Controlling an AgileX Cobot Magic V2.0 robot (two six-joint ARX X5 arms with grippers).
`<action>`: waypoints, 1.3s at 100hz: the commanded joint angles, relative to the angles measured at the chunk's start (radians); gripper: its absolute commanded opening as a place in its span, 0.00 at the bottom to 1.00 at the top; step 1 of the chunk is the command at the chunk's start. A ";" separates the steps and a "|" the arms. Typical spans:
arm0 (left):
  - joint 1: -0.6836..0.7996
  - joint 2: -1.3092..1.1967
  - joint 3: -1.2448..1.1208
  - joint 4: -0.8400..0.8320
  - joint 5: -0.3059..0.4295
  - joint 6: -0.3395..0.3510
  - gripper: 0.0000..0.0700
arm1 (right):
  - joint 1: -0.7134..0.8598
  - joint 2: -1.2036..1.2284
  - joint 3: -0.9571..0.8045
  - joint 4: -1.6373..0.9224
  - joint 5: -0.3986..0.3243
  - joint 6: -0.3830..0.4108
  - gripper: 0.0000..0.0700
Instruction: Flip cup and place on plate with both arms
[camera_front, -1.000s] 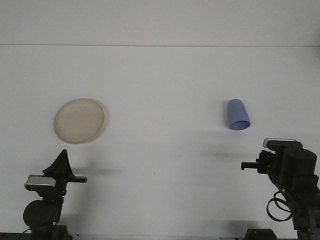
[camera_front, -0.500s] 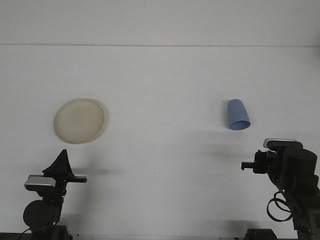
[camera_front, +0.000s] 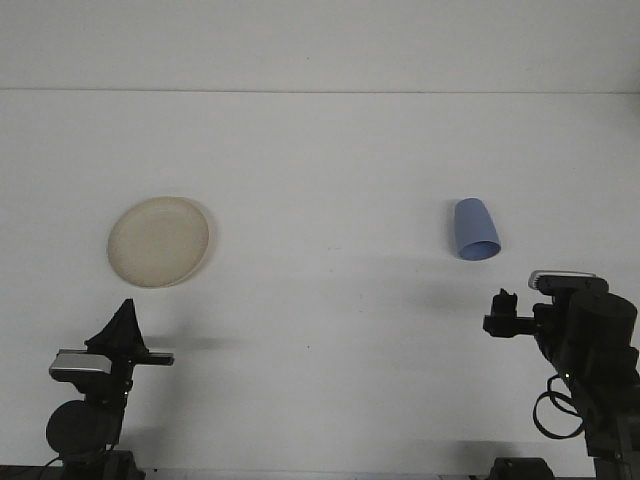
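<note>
Plain white table (camera_front: 320, 330) w/ white wall behind, nothing else about. Blue cup (camera_front: 476, 229) lies on its side at the right, mouth toward the camera, narrow base pointing away; cream plate (camera_front: 159, 241) sits well apart at the left. Right gripper (camera_front: 503, 313) is near the cup, just below it in view, not touching; its jaws are opening. Left gripper (camera_front: 126, 328) waits low at the left, below the plate; jaw state can't tell. Step in hand, I'd judge: right arm reach & grasp. To do it well: approach along the cup's axis, close across the body not the rim, since it'll likely roll if nudged sideways.
</note>
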 joint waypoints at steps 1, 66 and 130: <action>0.000 -0.002 -0.019 0.010 0.000 -0.003 0.02 | 0.001 0.031 0.017 0.046 0.000 0.003 0.78; 0.000 -0.002 -0.019 0.010 0.000 -0.003 0.02 | 0.000 0.234 -0.274 0.718 -0.026 -0.007 0.78; 0.000 -0.002 -0.019 0.010 0.000 -0.003 0.02 | -0.116 0.396 -0.588 1.276 -0.073 -0.079 0.77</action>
